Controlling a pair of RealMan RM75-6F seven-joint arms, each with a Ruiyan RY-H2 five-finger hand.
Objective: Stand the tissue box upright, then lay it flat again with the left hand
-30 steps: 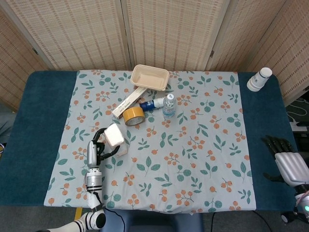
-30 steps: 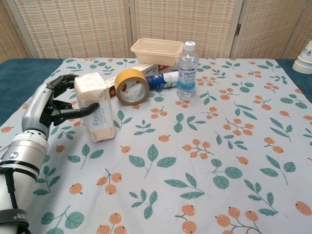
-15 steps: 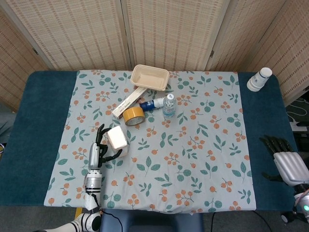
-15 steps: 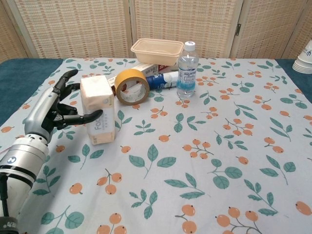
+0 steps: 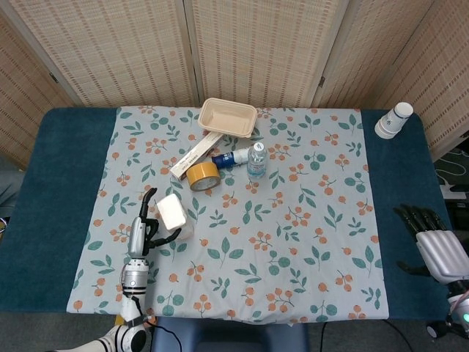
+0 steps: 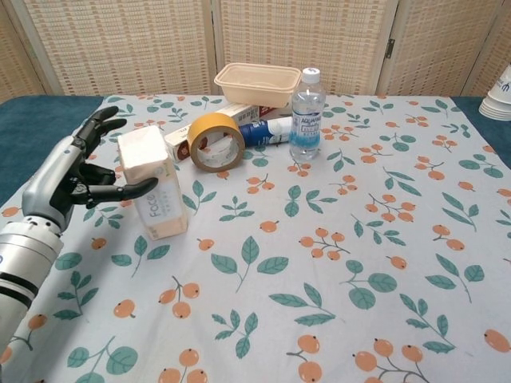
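Tissue box [image 6: 152, 184] stands upright on its short end on the floral cloth [image 6: 335, 263], near the cloth's left side, leaning slightly in the chest view. In the head view the box [image 5: 171, 212] sits below the tape roll and close to it.

The left hand [image 6: 72, 177] is just beside the box on its left. Its fingers [image 6: 100, 124] are spread apart and extended, and the thumb [image 6: 128, 190] reaches toward the box's front face; whether the tip touches the box cannot be told. Nothing is grasped. From the head view the left hand [image 5: 143, 231] lies to the lower left of the box.

Behind the box, the yellow tape roll [image 6: 216, 142] stands on edge. A flat carton [image 6: 239, 113] lies behind the roll, and a blue tube [image 6: 267, 130] lies on its side between the roll and the water bottle [image 6: 307, 113], which stands upright. A beige tray [image 6: 257, 84] sits at the back, touching or just behind the carton.

Paper cups [image 5: 394, 120] stand stacked upside down at the far right corner of the blue table [image 5: 51, 191].

The right hand [image 5: 437, 246] is raised at the table's right edge, well apart from everything, fingers loosely extended and holding nothing.
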